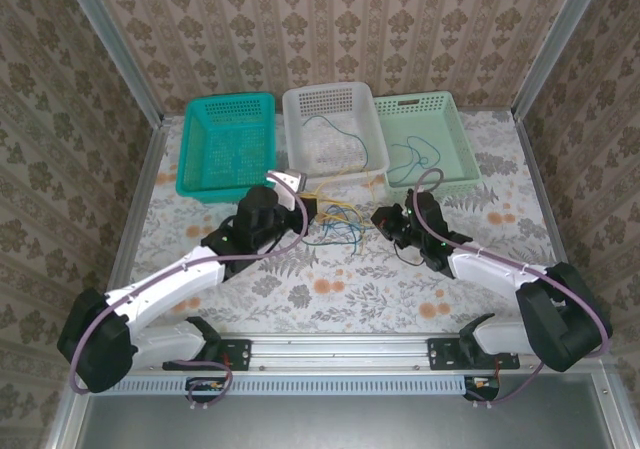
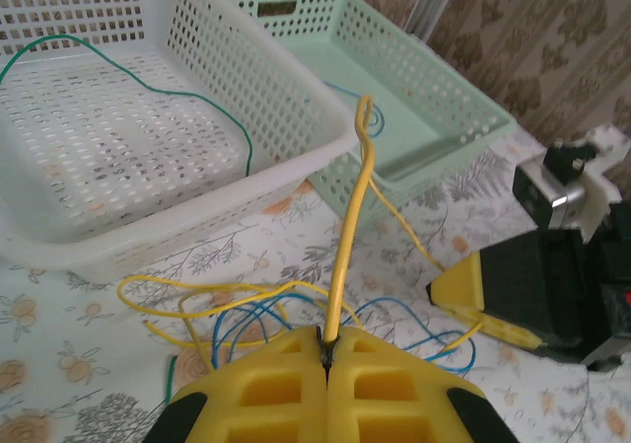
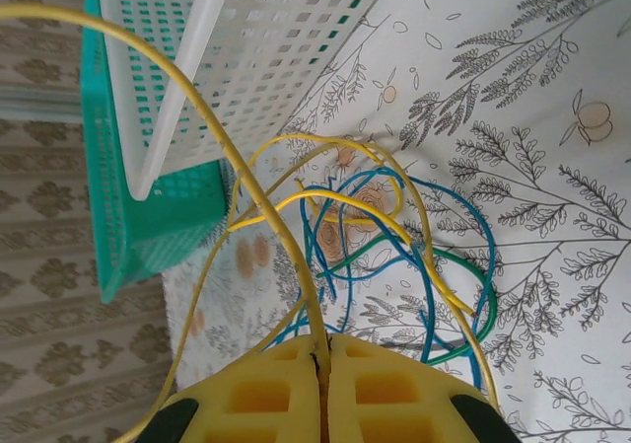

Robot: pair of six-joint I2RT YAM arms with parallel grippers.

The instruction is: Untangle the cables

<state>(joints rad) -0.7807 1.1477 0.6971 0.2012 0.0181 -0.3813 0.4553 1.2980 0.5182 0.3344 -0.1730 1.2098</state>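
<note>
from above, the left end effector [image 1: 308,201] and right end effector [image 1: 385,219] flanked the cables [image 1: 335,231], tangled between them on the surface [image 1: 300,289]; the grips were too small to read. left wrist: its pads [image 2: 286,384] pressed together on a yellow strand [image 2: 345,256] rising ahead. right wrist: clamped on a yellow strand too [image 3: 258,206], blue loops [image 3: 325,265] just beyond; parting slowly seemed best.

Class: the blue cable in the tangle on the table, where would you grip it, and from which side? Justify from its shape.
Grip the blue cable on its outer arc, on the side away from the baskets, coming down from above. There it bows clear of the yellow cable and lies flat on the table, so it can probably be pinched alone.
</note>
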